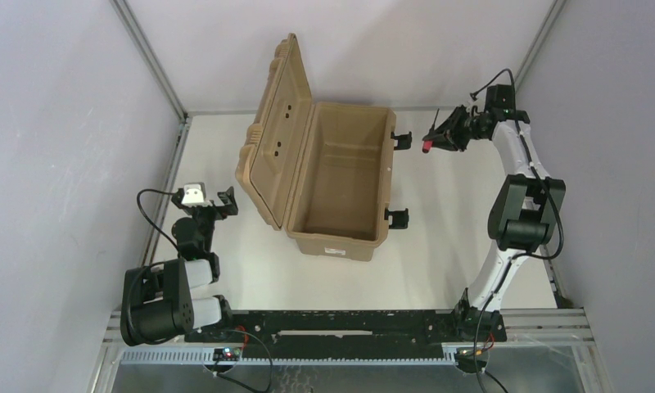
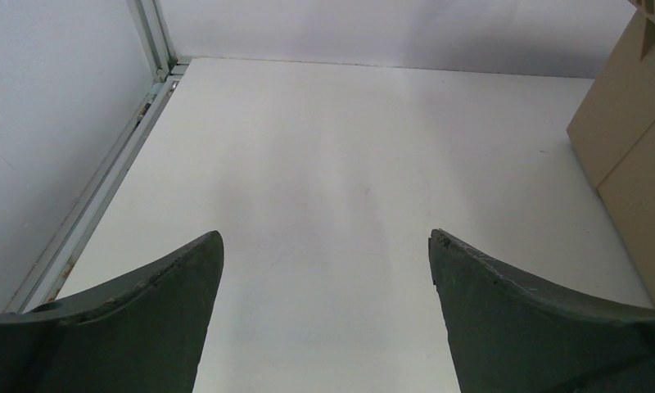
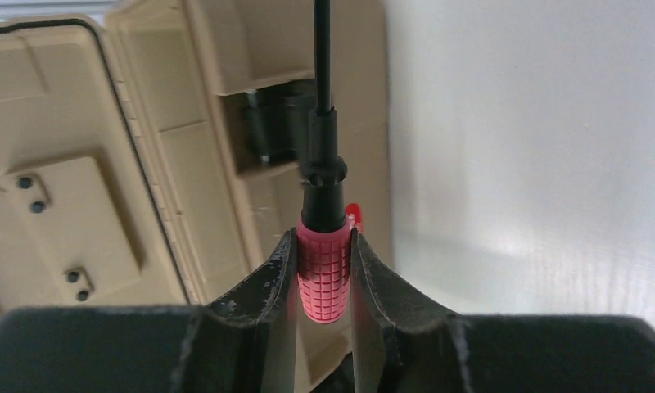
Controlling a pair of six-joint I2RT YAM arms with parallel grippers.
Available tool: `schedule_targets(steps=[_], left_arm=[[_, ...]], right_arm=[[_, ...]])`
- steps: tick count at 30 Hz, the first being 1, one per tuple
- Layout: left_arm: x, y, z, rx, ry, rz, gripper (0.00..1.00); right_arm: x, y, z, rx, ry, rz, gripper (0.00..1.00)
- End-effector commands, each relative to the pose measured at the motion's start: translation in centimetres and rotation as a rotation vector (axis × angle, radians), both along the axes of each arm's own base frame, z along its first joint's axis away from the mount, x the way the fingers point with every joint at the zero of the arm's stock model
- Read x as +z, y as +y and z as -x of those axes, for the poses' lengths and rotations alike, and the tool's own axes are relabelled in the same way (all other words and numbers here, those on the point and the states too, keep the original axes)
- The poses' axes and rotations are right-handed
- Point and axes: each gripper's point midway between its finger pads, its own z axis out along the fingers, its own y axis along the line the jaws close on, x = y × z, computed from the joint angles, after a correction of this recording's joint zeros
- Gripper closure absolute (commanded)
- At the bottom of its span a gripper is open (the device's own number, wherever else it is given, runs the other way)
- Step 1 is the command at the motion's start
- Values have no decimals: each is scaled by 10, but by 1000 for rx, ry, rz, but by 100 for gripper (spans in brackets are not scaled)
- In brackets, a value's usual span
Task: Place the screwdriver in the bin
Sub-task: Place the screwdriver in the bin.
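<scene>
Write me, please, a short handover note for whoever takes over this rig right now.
Right gripper: shut on the screwdriver, gripping its red handle.
Left gripper: open, empty, at the left side of the table.
Bin: mid-table, lid open, nothing visible inside.
Done: screwdriver grasped; it is held to the right of the bin, outside it.
Left: carry it over the opening and release.
</scene>
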Motion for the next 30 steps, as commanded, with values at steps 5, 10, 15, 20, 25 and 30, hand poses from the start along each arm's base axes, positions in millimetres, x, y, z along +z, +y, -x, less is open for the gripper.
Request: schedule_targets(steps=[5,10,15,20,25,30], left_arm=[[5,-1,2,-1,-28,5,0],[5,-1,2,-2,-28,5,0],[5,-1,2,-3,-28,5,0],[5,-1,2,-3,-28,5,0],[5,-1,2,-1,-28,5,0],[5,-1,3,-3,-27,5,0]], right_arm=[[96,28,-2,-27,-114,-104,91],[115,56,0,-22,-115,-108,91],[124,96,1,7,-112,-92,91],[121,139,2,44,-89,-47,91],[104,169,2,65,-57,46,93],[77,196,2,94,-20,161,93]])
